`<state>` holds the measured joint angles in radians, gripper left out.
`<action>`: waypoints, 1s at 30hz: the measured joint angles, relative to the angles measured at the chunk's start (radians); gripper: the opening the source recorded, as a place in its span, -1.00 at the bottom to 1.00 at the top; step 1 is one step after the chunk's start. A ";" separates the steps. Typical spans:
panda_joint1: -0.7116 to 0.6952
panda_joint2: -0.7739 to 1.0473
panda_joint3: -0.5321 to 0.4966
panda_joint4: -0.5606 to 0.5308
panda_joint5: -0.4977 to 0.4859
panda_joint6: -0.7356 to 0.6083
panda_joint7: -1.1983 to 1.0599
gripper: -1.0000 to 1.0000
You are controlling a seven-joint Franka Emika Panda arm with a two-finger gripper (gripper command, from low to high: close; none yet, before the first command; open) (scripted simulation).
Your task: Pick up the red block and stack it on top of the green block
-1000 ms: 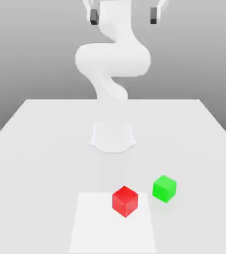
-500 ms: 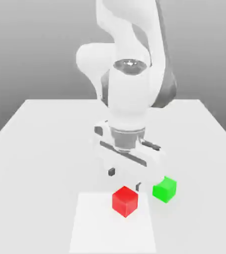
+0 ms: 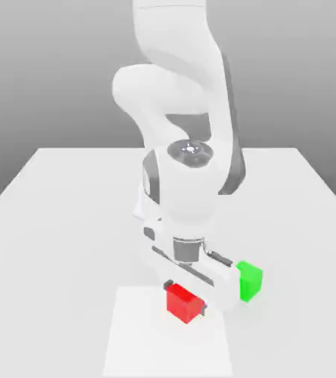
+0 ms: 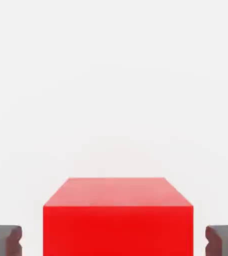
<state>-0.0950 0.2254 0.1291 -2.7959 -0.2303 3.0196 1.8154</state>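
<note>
The red block (image 3: 183,303) sits on the table in the front middle of the exterior view. My gripper (image 3: 186,295) has come down over it, one dark finger (image 3: 168,284) on each side. In the hand view the red block (image 4: 118,220) lies between the fingertips (image 4: 4,240), with a narrow strip of table showing on both sides, so the gripper (image 4: 114,240) is open and close around it. The green block (image 3: 250,280) stands on the table just to the exterior view's right of the red one, partly hidden behind the hand.
The red block rests on the far edge of a lighter square patch (image 3: 141,339) on the white table (image 3: 67,207). The arm's base and body rise behind the blocks.
The arm swung down from high above until its fingers straddle the red block. The fingers are still open, with a gap on each side of it. Neither block has moved.
</note>
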 joint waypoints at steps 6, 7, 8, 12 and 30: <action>-0.020 -0.028 0.027 -0.002 0.027 -0.022 -0.018 -1.00; -0.031 -0.047 0.044 -0.003 0.048 -0.038 -0.033 -1.00; -0.041 -0.067 0.060 -0.005 0.070 -0.053 -0.049 -1.00; -0.061 -0.145 0.101 -0.016 0.157 -0.117 -0.111 -1.00; 0.102 -0.467 0.313 -0.110 0.442 -0.346 0.435 -1.00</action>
<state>0.0071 -0.2413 0.4417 -2.9054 0.2114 2.6733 2.2506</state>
